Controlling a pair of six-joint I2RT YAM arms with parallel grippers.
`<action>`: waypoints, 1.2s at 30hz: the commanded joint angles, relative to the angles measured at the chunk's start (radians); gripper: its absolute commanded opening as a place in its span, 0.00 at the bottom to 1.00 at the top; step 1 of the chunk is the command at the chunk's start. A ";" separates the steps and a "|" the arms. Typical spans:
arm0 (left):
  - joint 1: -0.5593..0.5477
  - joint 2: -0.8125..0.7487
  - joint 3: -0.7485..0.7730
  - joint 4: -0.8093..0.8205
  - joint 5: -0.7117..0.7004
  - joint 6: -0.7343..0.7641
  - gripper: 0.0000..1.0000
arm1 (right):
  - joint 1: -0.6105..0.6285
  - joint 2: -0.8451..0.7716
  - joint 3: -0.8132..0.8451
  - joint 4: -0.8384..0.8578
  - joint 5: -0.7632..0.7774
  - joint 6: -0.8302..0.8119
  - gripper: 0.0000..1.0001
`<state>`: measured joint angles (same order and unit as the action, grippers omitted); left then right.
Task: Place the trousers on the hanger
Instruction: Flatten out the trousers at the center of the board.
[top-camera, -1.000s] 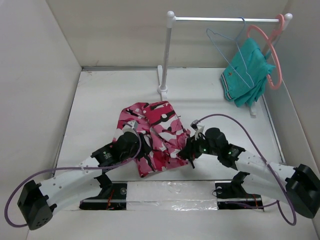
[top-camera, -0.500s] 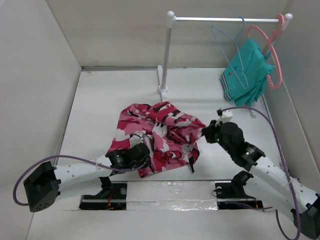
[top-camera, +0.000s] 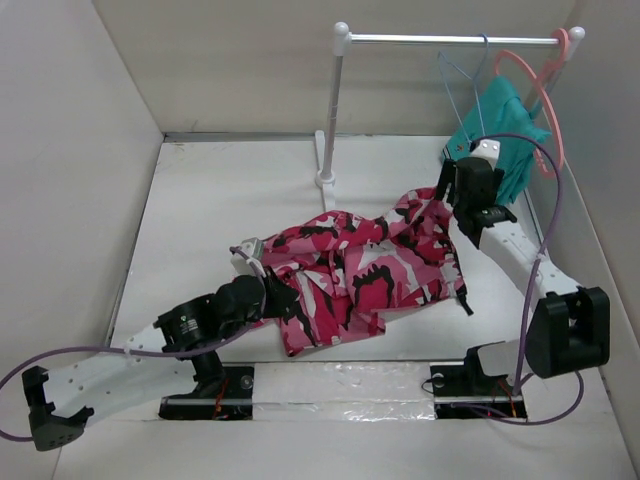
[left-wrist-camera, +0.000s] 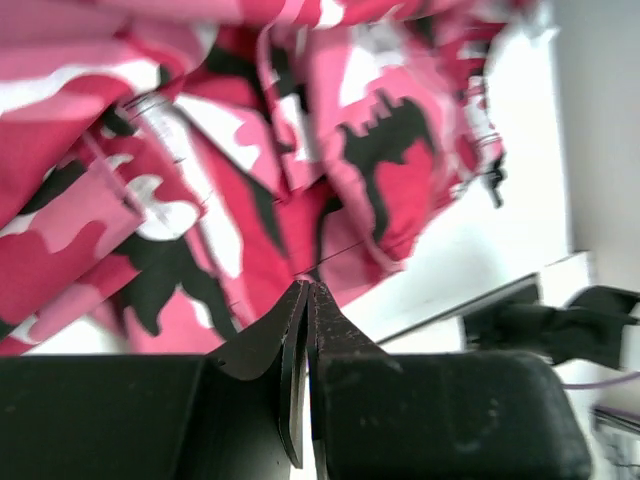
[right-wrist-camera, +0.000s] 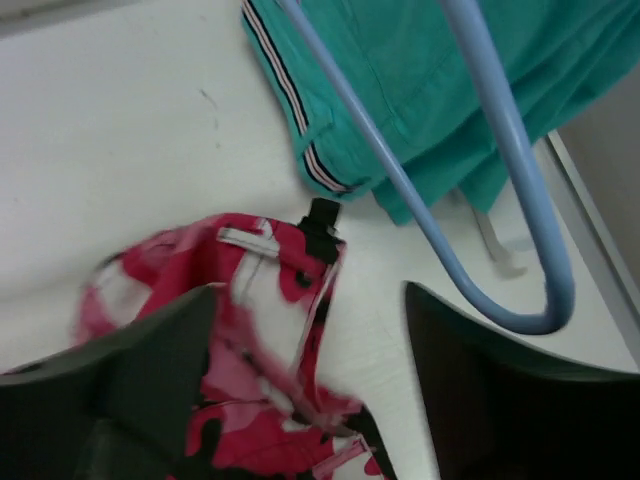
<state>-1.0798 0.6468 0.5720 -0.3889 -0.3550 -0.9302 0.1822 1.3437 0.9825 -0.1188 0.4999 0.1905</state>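
A: Whereabouts of the trousers (top-camera: 370, 275)?
B: Spread over the middle of the worktop (top-camera: 200, 200), stretching toward its back right corner, under the hanger (right-wrist-camera: 505, 130) hooked on the rail (top-camera: 450, 39).
A: And at the left gripper (left-wrist-camera: 305, 290)?
B: Pressed fully together, tips in the air above the left part of the cloth; not pinching any.
A: At the right gripper (right-wrist-camera: 308, 300)?
B: Spread wide, fingers (right-wrist-camera: 150, 380) either side of the far end of the cloth, clamping nothing, near the teal garment (right-wrist-camera: 420, 80).
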 joint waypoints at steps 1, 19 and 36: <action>0.004 0.005 0.040 -0.065 0.016 0.027 0.00 | 0.035 -0.009 0.093 0.004 0.019 -0.052 0.90; 0.014 0.448 0.109 0.383 0.042 0.243 0.38 | -0.256 -0.410 -0.567 -0.009 -0.468 0.159 0.89; 0.023 0.346 0.045 0.446 -0.067 0.283 0.37 | -0.368 -0.206 -0.467 -0.153 -0.823 0.078 0.64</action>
<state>-1.0660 1.0389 0.6353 0.0364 -0.3660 -0.6586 -0.1764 1.1164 0.4725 -0.2245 -0.2008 0.3042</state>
